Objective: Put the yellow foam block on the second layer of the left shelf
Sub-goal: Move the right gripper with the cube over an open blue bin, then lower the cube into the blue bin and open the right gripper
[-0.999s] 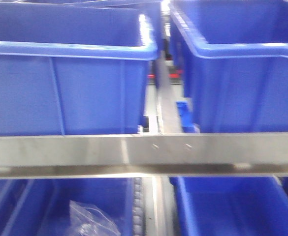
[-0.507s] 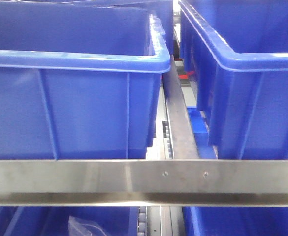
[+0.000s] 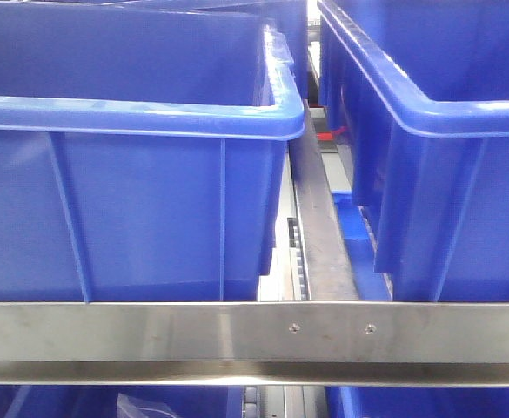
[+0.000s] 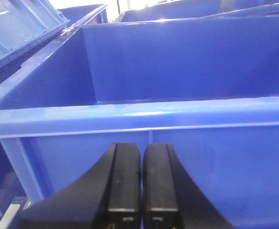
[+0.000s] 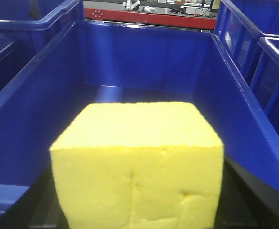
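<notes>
Right hand [image 5: 139,224] grips the block [image 5: 138,162], held above a blue bin [image 5: 29,105]; fingers mostly hidden. Left hand [image 4: 142,181] pinched closed, empty. Pickup done; release left. Can't tell if it's the right shelf layer.

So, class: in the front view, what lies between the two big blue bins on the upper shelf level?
In the front view, a steel divider rail runs back between the left blue bin and the right blue bin, with a roller track beside it.

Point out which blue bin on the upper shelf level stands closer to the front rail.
Neither. The left blue bin's front wall comes down just behind the steel rail, and so does the right blue bin's.
</notes>
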`<state>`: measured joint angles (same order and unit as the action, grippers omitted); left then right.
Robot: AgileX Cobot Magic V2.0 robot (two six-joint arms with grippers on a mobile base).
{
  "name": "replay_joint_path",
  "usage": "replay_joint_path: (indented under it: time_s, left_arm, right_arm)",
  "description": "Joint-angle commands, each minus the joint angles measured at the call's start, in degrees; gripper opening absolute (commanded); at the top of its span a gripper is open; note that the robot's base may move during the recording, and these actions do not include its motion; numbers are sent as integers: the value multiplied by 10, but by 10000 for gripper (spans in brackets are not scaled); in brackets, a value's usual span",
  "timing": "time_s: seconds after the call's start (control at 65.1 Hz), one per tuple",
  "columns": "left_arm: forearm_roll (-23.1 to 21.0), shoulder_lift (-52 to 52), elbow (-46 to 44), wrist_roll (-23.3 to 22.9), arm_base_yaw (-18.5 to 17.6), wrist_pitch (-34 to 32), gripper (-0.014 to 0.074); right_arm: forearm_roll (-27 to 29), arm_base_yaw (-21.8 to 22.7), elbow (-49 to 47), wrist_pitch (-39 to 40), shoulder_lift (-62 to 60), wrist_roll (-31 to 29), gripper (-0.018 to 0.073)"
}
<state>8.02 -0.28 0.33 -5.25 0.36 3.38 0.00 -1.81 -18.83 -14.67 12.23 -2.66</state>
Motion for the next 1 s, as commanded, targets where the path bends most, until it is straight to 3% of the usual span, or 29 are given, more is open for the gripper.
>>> replay_joint_path:
  time_s: [0.0,0.707,0.984]
  left_arm:
    - [-4,-12,14,-3,-1,-47,137]
    - [-4,-12,14,-3,-1,-47,137]
    - [-4,-12,14,-3,-1,-47,137]
  right_arm:
    - [0,4,-16,54,6,-2,475]
    - [0,4,-16,49,6,-2,475]
    - [0,4,-22,116,35,-2,475]
